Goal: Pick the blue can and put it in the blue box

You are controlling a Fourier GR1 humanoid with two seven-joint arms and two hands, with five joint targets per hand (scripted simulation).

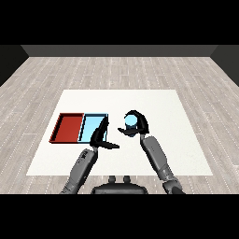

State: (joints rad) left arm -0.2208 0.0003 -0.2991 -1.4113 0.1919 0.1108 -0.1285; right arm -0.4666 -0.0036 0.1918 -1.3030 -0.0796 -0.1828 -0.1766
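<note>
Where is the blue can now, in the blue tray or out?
Out: the right hand holds the blue can right of the light blue tray.

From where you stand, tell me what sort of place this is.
Probably a bare test room set up for sorting: a white table on grey plank flooring, with a red tray and a blue tray side by side, and the right hand curled round a blue can.

I see a blue can [130, 121], red tray [67, 127], light blue tray [92, 125], white table [154, 100], black hands, grey wood-plank floor [116, 70]
</note>
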